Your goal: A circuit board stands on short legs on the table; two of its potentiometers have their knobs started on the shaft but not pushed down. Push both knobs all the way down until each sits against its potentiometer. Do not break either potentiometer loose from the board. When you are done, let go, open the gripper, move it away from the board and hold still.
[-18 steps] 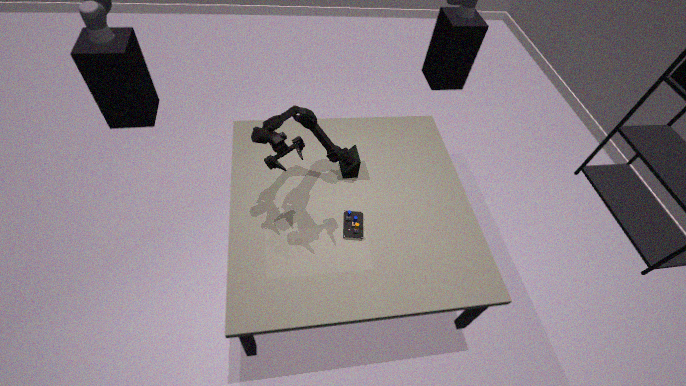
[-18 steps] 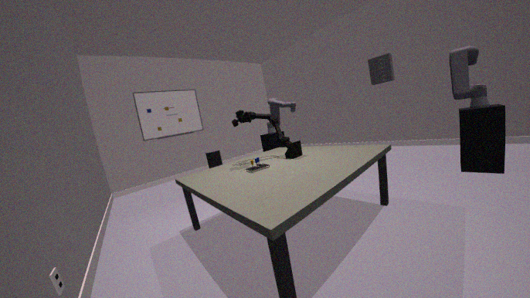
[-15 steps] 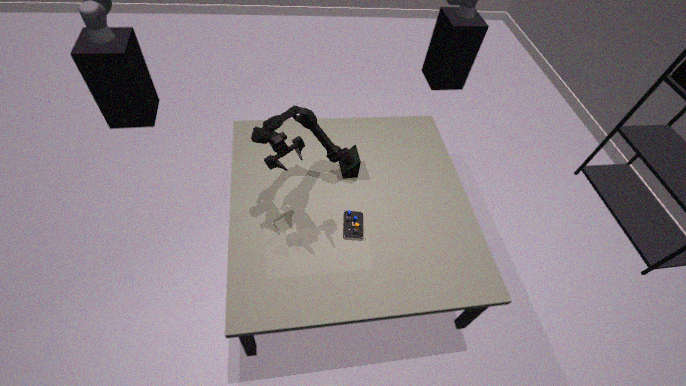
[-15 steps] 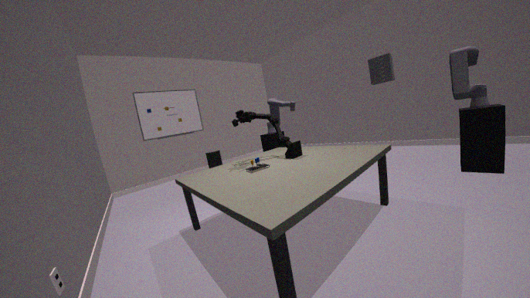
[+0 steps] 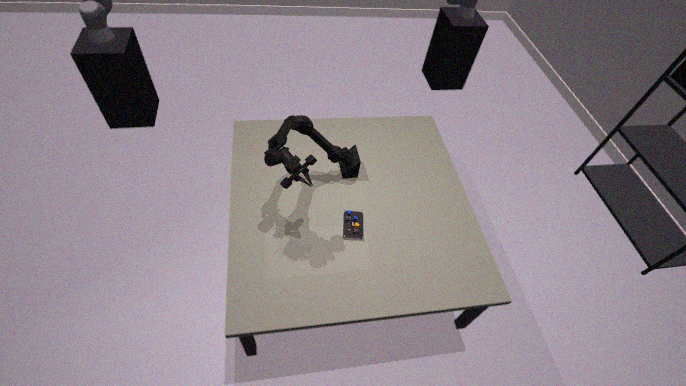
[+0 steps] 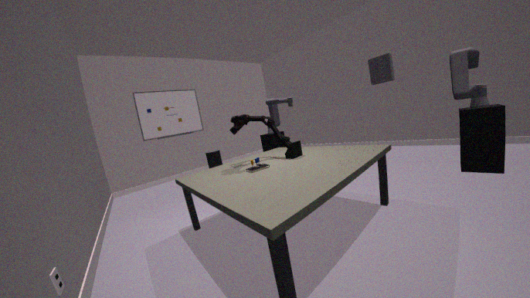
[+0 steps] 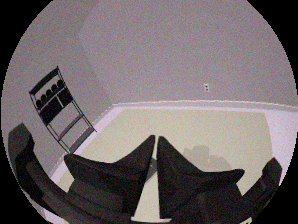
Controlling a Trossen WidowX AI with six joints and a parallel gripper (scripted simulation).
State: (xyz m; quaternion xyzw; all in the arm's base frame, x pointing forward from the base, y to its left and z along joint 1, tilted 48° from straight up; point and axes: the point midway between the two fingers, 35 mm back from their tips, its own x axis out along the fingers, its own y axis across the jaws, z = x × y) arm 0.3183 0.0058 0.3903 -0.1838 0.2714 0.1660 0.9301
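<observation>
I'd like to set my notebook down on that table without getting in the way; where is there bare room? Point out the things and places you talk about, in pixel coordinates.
The widest free patch looks to be between the circuit board [image 5: 353,235] [image 6: 258,168] and the table edge nearest the outside camera. It is crowded around the board's knobs and below the raised gripper [image 5: 311,185] [image 7: 157,137].

On the table [image 5: 400,270] [image 6: 309,181], beyond and to one side of the pincer [image 5: 311,185] [image 7: 156,136], there is one circuit board [image 5: 351,232] [image 6: 258,168]. It carries three coloured parts: two blue knobs [image 5: 355,218] [image 6: 257,160] and one orange knob [image 5: 357,224] [image 6: 252,162]. Well apart from the pincer stand two black pedestals [image 5: 117,85] [image 6: 482,139], each with one grey arm [image 5: 95,17] [image 6: 460,73], plus one shelf rack [image 5: 612,212] [image 7: 59,139] and one whiteboard [image 6: 170,135].
</observation>
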